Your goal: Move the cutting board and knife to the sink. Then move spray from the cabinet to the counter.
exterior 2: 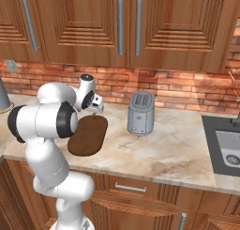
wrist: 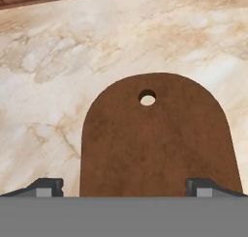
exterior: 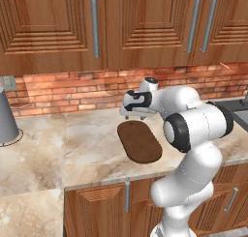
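So the hand (wrist: 124,187) hangs over the back end of the cutting board (exterior: 139,141), fingers (wrist: 46,186) spread as wide as they go and holding nothing. The board lies flat on the table (exterior: 72,149), its hanging hole (wrist: 147,97) at the far end, up at 12 o'clock in the hand view. The toaster (exterior 2: 140,113) stands at about 3 o'clock from the board in the right base view, and the sink (exterior 2: 225,144) is further along that way. Honestly my worry is the grab: a board lying flush gives the fingers no edge to get under, so they could skid off or clip the stone, and it looks wider than the spread. I can't spot the knife anywhere.
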Tool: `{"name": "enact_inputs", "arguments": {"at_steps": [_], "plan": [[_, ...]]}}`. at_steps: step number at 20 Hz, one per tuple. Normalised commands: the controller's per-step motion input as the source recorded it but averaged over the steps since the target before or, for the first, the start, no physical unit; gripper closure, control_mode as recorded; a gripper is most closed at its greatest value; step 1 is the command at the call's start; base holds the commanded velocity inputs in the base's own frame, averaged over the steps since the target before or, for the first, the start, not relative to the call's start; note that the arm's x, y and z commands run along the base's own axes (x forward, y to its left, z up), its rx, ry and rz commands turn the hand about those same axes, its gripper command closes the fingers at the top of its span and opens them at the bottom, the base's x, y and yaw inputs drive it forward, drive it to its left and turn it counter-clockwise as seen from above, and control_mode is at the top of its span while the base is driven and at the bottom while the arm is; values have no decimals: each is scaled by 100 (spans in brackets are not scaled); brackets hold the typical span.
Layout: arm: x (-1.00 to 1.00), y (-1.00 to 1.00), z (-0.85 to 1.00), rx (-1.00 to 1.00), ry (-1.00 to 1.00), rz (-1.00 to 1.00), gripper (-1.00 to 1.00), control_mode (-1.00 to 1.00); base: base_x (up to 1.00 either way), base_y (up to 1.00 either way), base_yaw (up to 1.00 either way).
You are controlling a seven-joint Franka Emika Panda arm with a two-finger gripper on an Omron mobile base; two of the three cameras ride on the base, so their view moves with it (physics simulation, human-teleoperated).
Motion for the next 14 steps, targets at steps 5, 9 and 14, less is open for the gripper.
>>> {"name": "enact_inputs", "arguments": {"at_steps": [5,9,14], "plan": [[16,2,0,0,0,0,-100,-100,0,0,0],[20,16,0,-4,0,0,-100,-100,0,0,0],[28,15,-1,-4,0,0,-100,-100,0,0,0]]}}
